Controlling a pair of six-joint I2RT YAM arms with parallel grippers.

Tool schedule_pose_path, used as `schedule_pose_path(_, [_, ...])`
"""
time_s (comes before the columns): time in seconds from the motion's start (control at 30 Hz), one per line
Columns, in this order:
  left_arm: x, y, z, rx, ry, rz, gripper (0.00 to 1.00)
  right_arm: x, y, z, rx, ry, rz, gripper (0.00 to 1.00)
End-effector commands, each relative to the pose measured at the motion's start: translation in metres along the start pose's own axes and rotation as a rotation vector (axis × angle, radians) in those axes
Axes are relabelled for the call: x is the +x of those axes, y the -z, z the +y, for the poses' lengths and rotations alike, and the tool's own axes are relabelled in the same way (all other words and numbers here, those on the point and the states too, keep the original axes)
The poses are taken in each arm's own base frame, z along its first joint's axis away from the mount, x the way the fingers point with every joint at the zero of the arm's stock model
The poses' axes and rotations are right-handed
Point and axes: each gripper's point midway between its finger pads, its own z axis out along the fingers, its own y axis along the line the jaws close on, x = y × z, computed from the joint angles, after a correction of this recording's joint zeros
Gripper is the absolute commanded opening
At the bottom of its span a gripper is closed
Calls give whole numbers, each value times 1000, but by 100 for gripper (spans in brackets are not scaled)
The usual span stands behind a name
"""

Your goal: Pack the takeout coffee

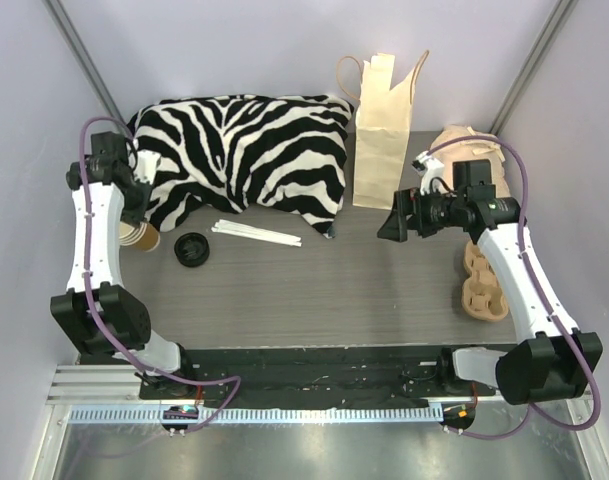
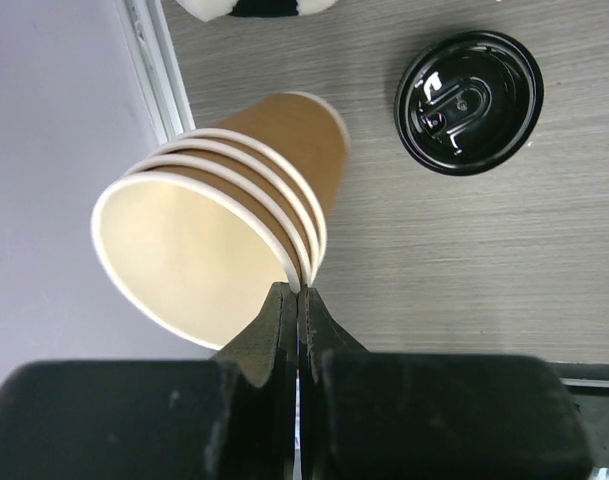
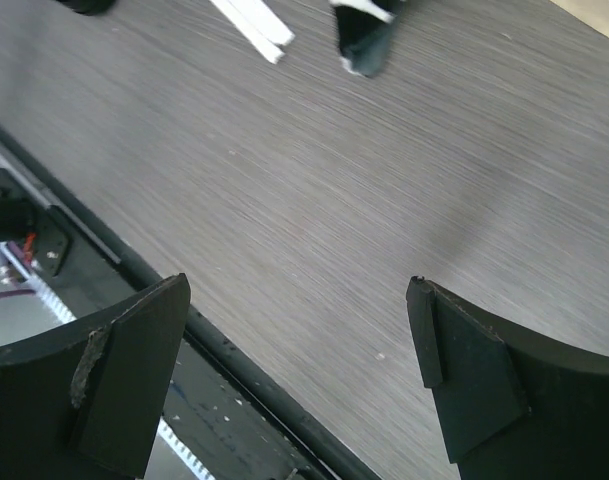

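Observation:
The takeout coffee cup is the outermost of several nested brown kraft-paper cups [image 2: 274,170] with white rims, tilted with the open mouth toward the left wrist camera. In the top view the stack [image 1: 140,238] sits at the table's left edge under the left arm. My left gripper [image 2: 301,290] is shut, pinching the rim of the stack between its fingertips. In the top view the left gripper [image 1: 134,212] is at the near left corner of the pillow. My right gripper [image 1: 389,225] is open and empty, held above the bare table just in front of the paper bag [image 1: 382,140]. It also shows in the right wrist view [image 3: 299,290].
A flat black lid [image 1: 193,248] lies right of the cups, also seen in the left wrist view [image 2: 469,100]. White sticks [image 1: 256,233] lie mid-table. A zebra-print pillow [image 1: 244,150] fills the back left. A pulp cup carrier [image 1: 481,282] lies under the right arm.

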Motion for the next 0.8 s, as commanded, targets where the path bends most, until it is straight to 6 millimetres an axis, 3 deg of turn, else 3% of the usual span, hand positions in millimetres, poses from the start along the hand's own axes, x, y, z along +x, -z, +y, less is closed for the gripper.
schedule_pose_path(0.0, [20,-10,-10,45,-21,65,0,-35,-15,46,-151,72,-57,100])
schedule_pose_path(0.07, [23,-12,-11,35,-10,67,0,-43,-24,61,-192,95,-46,100])
schedule_pose_path(0.1, [24,-13,-14,48,-11,63,0,-38,-36,74,-226,110,-7,100])
schedule_pose_path(0.23, [28,-15,-16,48,10,69,0,-51,-66,108,-294,134,5,100])
schedule_pose_path(0.3, [30,-14,-20,61,19,65,0,-64,-80,126,-332,107,-29,100])
schedule_pose_path(0.4, [39,-17,-27,84,23,90,0,-75,-110,163,-418,68,-40,100])
schedule_pose_path(0.43, [41,-17,-26,74,28,95,0,-78,-116,185,-457,80,-47,100])
schedule_pose_path(0.47, [40,-19,-25,65,31,82,0,-83,-136,193,-480,76,-61,100])
schedule_pose_path(0.53, [43,-19,-26,54,45,75,0,-96,-152,219,-518,19,-85,100])
schedule_pose_path(0.6, [42,-19,-26,51,58,65,0,-98,-187,242,-570,-33,-90,99])
schedule_pose_path(0.63, [42,-19,-27,52,67,60,0,-112,-190,258,-613,-119,-103,97])
schedule_pose_path(0.67, [41,-18,-28,55,76,52,0,-109,-217,268,-659,-150,-104,87])
schedule_pose_path(0.73, [40,-17,-28,55,89,41,0,-125,-223,291,-757,-276,-95,78])
schedule_pose_path(0.77, [38,-16,-30,64,94,27,0,-129,-227,303,-825,-285,-98,62])
